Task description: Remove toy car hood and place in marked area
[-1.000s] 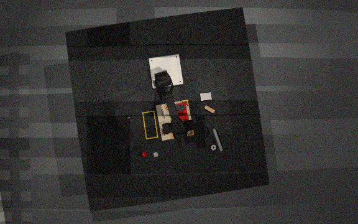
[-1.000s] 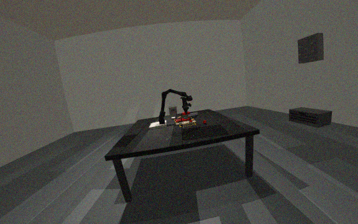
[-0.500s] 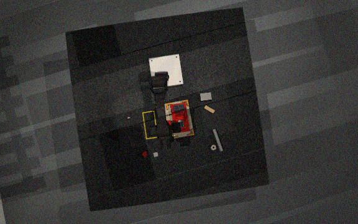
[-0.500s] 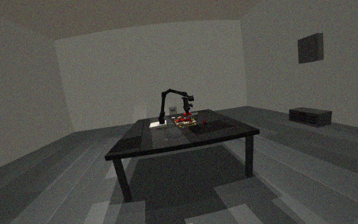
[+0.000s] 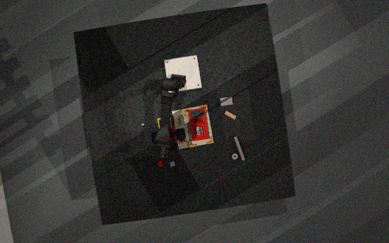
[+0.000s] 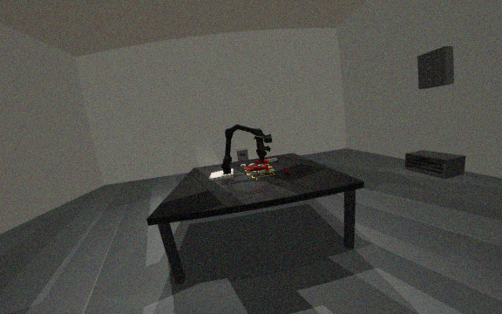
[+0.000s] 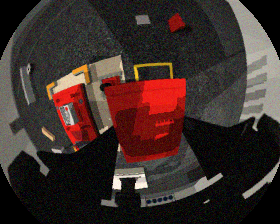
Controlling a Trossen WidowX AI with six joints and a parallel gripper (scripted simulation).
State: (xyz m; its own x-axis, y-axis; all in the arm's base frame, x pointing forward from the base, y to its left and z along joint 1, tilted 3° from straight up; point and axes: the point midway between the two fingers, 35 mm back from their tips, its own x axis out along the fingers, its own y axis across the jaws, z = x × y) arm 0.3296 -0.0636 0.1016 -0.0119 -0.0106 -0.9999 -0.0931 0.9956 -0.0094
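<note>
The red hood (image 7: 148, 117) (image 6: 265, 161) fills the middle of the wrist view, raised off the table. My gripper (image 7: 149, 123) (image 6: 262, 160) is shut on the hood, with a dark finger at each side. The red toy car (image 5: 205, 123) (image 7: 76, 95) stands on a beige board (image 5: 182, 145) (image 7: 109, 66) with its engine bay showing, left of the hood in the wrist view. The marked area is a yellow outline (image 5: 159, 123) (image 7: 153, 64). Its far end shows beyond the hood in the wrist view. The rest is hidden by the hood and the arm.
A red block (image 5: 160, 164) (image 7: 176, 23) and a small grey block (image 5: 172, 164) (image 7: 142, 19) lie beyond the marked area. A tan block (image 5: 230, 115), a grey card (image 5: 226, 101), a grey bar (image 5: 239, 148) and a ring (image 5: 231, 156) lie past the car.
</note>
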